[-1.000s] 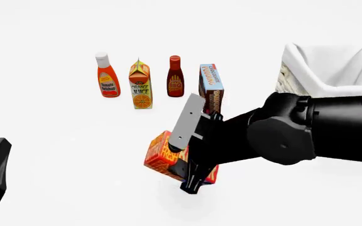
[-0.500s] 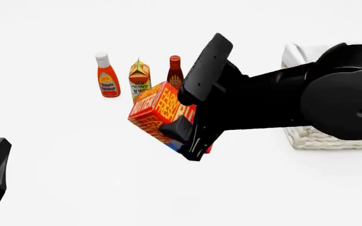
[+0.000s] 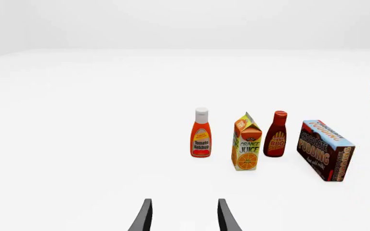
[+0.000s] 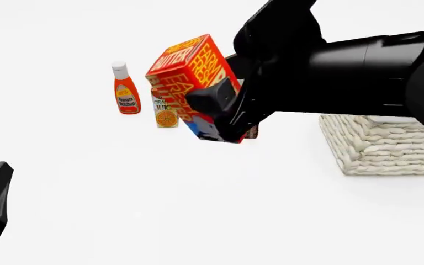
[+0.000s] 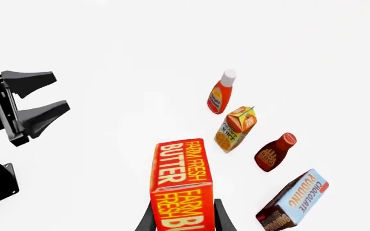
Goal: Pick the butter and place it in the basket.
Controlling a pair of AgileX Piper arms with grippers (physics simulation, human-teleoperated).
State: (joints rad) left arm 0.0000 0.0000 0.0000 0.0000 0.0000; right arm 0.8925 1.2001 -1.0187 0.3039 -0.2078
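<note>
- White, featureless tabletop (image 4: 197, 221) fills every view, groceries lined up at its far side.
- Right gripper (image 4: 223, 113) clamps the red-orange butter carton (image 4: 190, 72), tilted and held clear of the surface.
- Cream-white woven basket (image 4: 388, 146) sits to the carton's right in the front view, mostly behind the right arm; the carry likely runs rightward.
- Left gripper (image 3: 181, 216), fingers apart and empty, hangs low at the near left, well apart from the carton.
- Legible: "FARM FRESH BUTTER"; "Tomato Ketchup" on the red squeeze bottle (image 3: 201, 137); "ORANGE JUICE" on the gabled carton (image 3: 246, 147); "BBQ" on the dark sauce bottle (image 3: 277, 139); "CHOCOLATE PUDDING" on the brown-and-blue box (image 3: 326, 149).
</note>
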